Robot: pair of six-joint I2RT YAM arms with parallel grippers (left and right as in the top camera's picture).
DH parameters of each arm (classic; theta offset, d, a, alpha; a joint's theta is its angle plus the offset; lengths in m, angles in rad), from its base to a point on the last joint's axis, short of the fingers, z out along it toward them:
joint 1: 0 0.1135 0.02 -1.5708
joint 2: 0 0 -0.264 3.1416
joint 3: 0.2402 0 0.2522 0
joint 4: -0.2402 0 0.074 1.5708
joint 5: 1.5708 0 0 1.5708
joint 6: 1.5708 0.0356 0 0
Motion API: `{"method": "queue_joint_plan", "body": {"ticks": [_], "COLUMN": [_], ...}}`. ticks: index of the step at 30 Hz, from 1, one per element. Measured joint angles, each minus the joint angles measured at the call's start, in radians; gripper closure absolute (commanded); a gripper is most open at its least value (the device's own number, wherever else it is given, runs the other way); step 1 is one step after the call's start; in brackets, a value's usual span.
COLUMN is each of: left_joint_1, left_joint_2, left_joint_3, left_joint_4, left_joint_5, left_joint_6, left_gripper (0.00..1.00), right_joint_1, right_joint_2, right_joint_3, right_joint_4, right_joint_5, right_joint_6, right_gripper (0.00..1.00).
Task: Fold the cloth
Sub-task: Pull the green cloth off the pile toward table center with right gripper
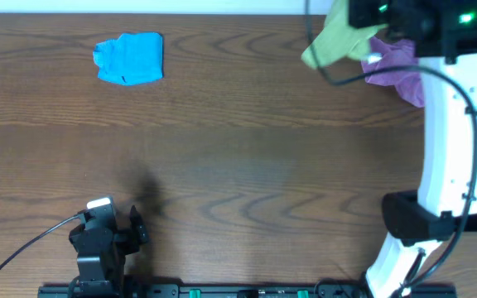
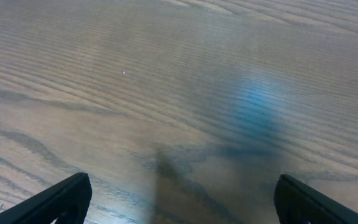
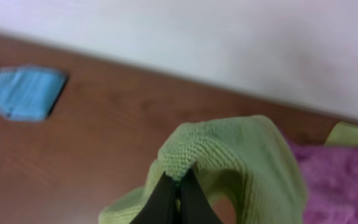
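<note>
At seven o'clock the left gripper point(image 2: 185, 208) hangs wide open and empty over the wooden table point(image 1: 238, 165); a blue cloth point(image 1: 129, 58) lies at ten o'clock. At one o'clock the right gripper point(image 3: 179, 190) pinches a bunched edge of the lime-green cloth point(image 3: 229, 155), just beside the purple cloth point(image 1: 400, 70). So small a pinch may slip, or the draping cloth may drag the purple one.

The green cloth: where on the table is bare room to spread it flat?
Bare wood runs from the blue cloth across to the right arm and down to the left end effector. Crowded: the far right corner, with purple cloth and green cloth.
</note>
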Motion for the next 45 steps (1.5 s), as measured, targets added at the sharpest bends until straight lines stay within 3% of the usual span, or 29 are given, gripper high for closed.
{"method": "queue_joint_plan", "body": {"ticks": [8, 16, 24, 30, 35, 41, 42, 43, 44, 45], "left_joint_1": [0.0, 0.0, 0.0, 0.0, 0.0, 0.0, 0.0, 0.0, 0.0, 0.0], "left_joint_2": [0.0, 0.0, 0.0, 0.0, 0.0, 0.0, 0.0, 0.0, 0.0, 0.0], "left_joint_3": [0.0, 0.0, 0.0, 0.0, 0.0, 0.0, 0.0, 0.0, 0.0, 0.0], "left_joint_4": [0.0, 0.0, 0.0, 0.0, 0.0, 0.0, 0.0, 0.0, 0.0, 0.0], "left_joint_5": [0.0, 0.0, 0.0, 0.0, 0.0, 0.0, 0.0, 0.0, 0.0, 0.0], "left_joint_6": [0.0, 0.0, 0.0, 0.0, 0.0, 0.0, 0.0, 0.0, 0.0, 0.0], "left_gripper": [0.05, 0.05, 0.05, 0.05, 0.05, 0.05, 0.05, 0.05, 0.05, 0.05], "right_joint_1": [0.088, 0.089, 0.104, 0.164, 0.193, 0.218, 0.226, 0.233, 0.24, 0.244], "right_joint_2": [-0.002, -0.096, -0.529, -0.702, -0.713, -0.605, -0.591, -0.577, -0.567, -0.557], "right_joint_3": [0.001, -0.044, -0.551, -0.939, -1.078, -1.07, -1.065, -1.057, -1.051, -1.043], "right_joint_4": [-0.208, -0.226, -0.017, 0.12, 0.269, 0.426, 0.426, 0.414, 0.395, 0.357], "right_joint_5": [0.08, 0.132, 0.157, 0.154, 0.124, -0.008, -0.019, -0.021, -0.015, 0.011], "right_joint_6": [0.03, 0.054, 0.057, 0.063, 0.076, 0.08, 0.08, 0.075, 0.071, 0.06], "right_gripper": [0.98, 0.98, 0.98, 0.99, 0.99, 0.99, 0.96, 0.6, 0.1, 0.01]}}
